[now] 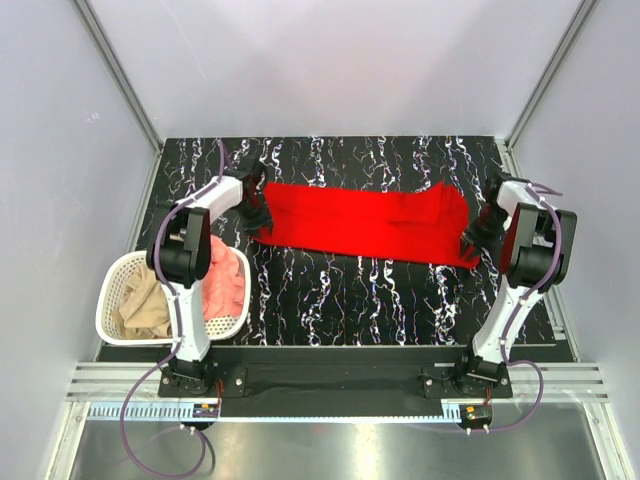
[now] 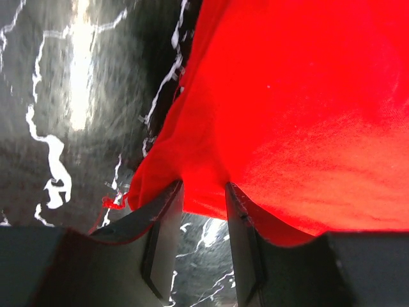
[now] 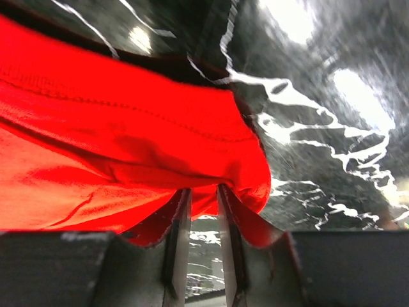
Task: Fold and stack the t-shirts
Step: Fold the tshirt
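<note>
Red t-shirt point(image 1: 365, 225) stretched across the black marbled counter point(image 1: 340, 290), one arm at each end.

The shirt lies as a long band running left to right over the far half of the counter, its right end wider and rumpled. The left jaws pinch a bunched fold of its left edge. In the left wrist view the cloth puckers down between the two dark fingers point(image 2: 167, 220), with the counter showing beneath. The right jaws, set closer together, pinch the hemmed right edge, and red cloth drapes over both fingers point(image 3: 177, 224). A white perforated basket point(image 1: 110, 290) stands at the counter's near-left corner, beside the left arm point(image 1: 185, 240). It holds a salmon-pink t-shirt point(image 1: 228, 280) and a tan t-shirt point(image 1: 145, 305), both crumpled.
</note>
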Robot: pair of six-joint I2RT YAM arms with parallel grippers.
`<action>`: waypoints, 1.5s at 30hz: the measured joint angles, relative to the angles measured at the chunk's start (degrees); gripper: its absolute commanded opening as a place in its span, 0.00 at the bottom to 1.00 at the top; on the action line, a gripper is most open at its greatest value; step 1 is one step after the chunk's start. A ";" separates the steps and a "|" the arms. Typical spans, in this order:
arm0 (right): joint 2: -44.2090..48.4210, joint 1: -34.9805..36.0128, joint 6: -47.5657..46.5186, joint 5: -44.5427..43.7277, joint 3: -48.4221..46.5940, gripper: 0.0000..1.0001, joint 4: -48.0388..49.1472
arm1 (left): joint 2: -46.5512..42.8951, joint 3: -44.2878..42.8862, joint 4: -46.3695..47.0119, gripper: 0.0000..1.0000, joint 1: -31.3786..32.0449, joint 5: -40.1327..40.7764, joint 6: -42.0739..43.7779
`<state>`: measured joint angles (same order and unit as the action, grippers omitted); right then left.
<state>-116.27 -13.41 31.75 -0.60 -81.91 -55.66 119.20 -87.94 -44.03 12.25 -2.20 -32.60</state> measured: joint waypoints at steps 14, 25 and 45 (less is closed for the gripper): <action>10.32 -0.42 -3.78 11.19 -5.86 0.66 6.64 | -11.63 8.46 -0.33 0.57 4.22 -2.75 4.26; -3.28 2.08 -1.95 21.59 -16.57 0.66 10.36 | -17.05 5.90 -1.55 0.57 4.72 -3.74 9.05; -11.30 4.13 -2.40 23.96 -16.79 0.47 11.47 | -18.43 4.02 -3.19 0.56 4.74 -6.43 11.41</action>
<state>-127.57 -9.28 29.34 23.35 -98.70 -44.18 100.77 -83.92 -47.22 16.99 -8.62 -21.19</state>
